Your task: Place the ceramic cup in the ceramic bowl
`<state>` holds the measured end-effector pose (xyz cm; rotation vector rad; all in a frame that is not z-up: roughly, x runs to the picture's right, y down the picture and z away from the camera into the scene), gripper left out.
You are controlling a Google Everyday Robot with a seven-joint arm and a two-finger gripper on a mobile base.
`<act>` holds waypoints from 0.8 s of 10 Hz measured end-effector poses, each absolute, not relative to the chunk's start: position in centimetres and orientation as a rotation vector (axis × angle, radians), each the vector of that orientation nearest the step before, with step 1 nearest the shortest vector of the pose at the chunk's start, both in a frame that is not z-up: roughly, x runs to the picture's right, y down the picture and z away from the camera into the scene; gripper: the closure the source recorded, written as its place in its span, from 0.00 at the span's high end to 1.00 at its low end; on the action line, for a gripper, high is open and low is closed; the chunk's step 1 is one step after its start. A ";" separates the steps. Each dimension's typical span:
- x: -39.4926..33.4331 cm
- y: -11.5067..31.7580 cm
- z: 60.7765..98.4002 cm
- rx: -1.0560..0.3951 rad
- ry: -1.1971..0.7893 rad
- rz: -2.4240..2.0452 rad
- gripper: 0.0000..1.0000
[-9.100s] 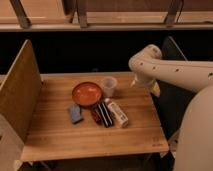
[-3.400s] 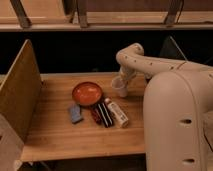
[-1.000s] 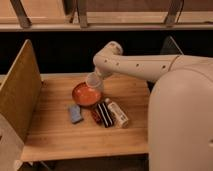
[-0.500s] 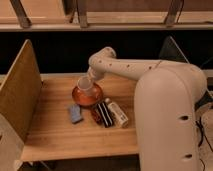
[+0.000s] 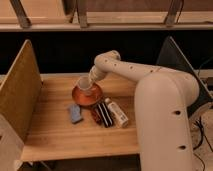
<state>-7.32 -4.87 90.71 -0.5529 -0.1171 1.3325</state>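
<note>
The orange-red ceramic bowl (image 5: pixel 86 97) sits on the wooden table (image 5: pixel 60 130) left of centre. The pale ceramic cup (image 5: pixel 83 84) is right over the bowl, at its far side, tilted a little; I cannot tell whether it rests in the bowl or hangs just above it. My gripper (image 5: pixel 90 80) is at the cup's right side, at the end of the white arm that reaches in from the right. The arm hides the bowl's far right rim.
A blue sponge-like block (image 5: pixel 75 113) lies in front of the bowl. A dark snack packet (image 5: pixel 102 115) and a white oblong bottle (image 5: pixel 116 112) lie to its right. A tall wooden panel (image 5: pixel 19 92) stands along the table's left edge.
The arm has carried the cup from just right of the bowl a short way leftward, to right over the bowl. The bowl and the other objects have not moved.
</note>
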 end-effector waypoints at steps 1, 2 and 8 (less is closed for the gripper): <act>-7.0 -4.8 90.8 -0.563 -0.121 1.351 0.47; -6.8 -4.8 90.9 -0.572 -0.123 1.366 0.56; -6.3 -3.8 90.9 -0.631 -0.107 1.407 0.80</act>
